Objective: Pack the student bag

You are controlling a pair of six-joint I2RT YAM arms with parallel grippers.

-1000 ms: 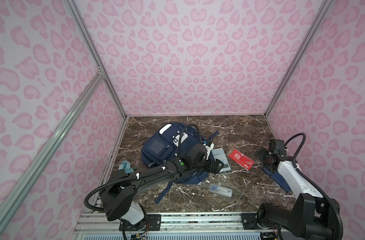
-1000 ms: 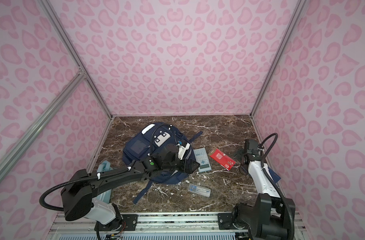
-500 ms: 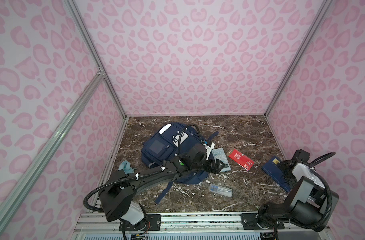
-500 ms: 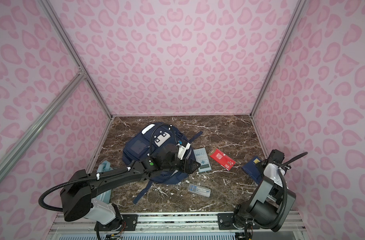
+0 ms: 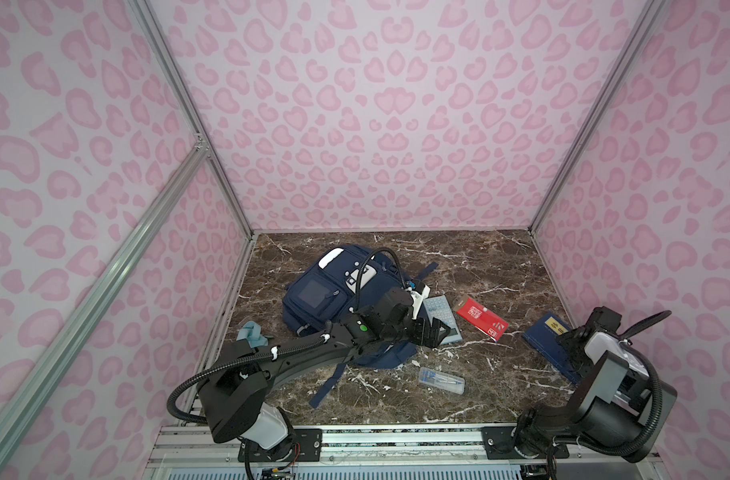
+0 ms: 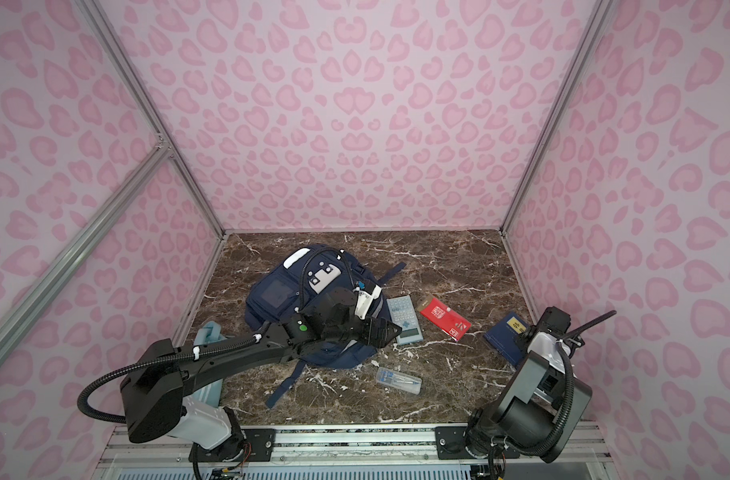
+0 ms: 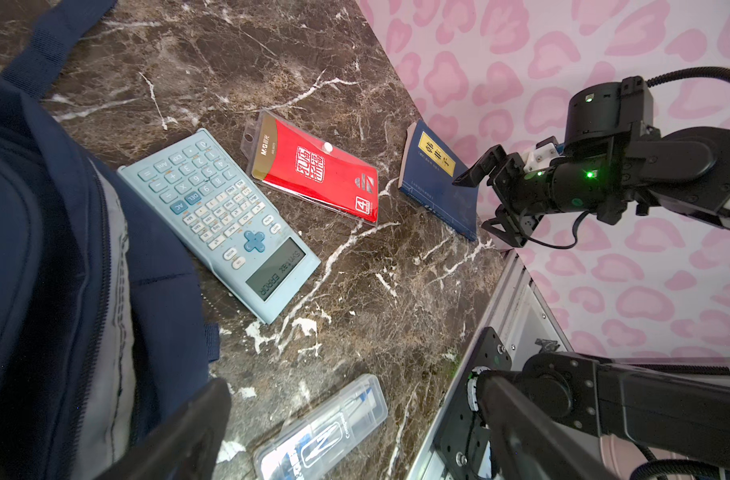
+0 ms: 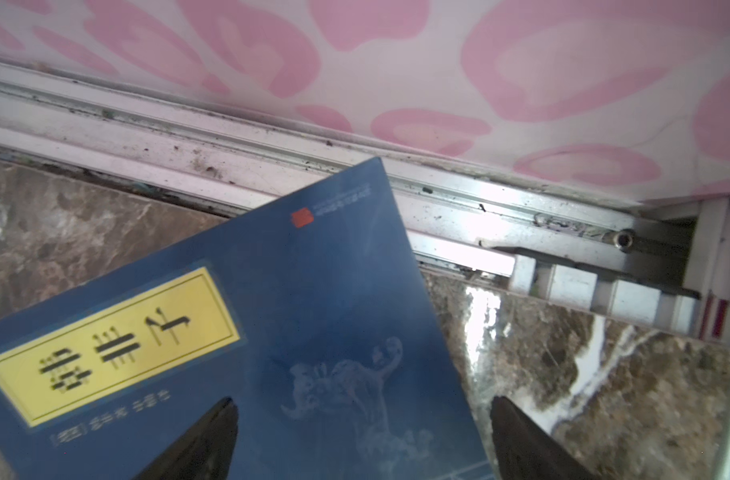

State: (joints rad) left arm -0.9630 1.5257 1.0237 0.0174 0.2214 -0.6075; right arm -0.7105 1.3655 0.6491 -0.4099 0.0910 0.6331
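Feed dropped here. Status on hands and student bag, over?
Left hand open, above student bag edge. Right hand open, straddling blue book edge. Calculator, red packet, pen case loose, unpacked.

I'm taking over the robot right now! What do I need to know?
Left gripper: open, empty, above the edge of the navy blue fabric backpack, beside the light blue calculator.
Right gripper: open, empty, over the flat navy book with a yellow label by the wall.
Done: nothing visibly packed.
To do: calculator, book, red flat packet and clear plastic case lie on the marble table; put them in the backpack.
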